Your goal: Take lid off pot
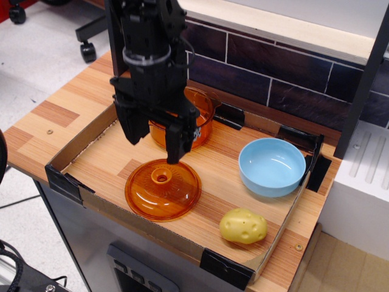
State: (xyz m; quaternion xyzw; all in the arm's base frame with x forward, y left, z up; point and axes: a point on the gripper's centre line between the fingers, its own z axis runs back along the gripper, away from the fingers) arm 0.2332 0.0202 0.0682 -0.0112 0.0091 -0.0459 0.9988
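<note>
The amber-orange lid [162,189] lies flat on the tray floor at the front left, its ring knob facing up. The amber-orange pot [200,115] stands uncovered behind it, partly hidden by my arm. My black gripper [153,146] hangs open and empty above the lid, with its fingers spread to either side of the knob and clear of it.
A light-blue bowl [271,166] sits at the right of the tray. A yellow potato-shaped object [243,225] lies at the front right. The low cardboard tray wall [79,137] with black corner clips surrounds everything. A dark tiled wall stands behind.
</note>
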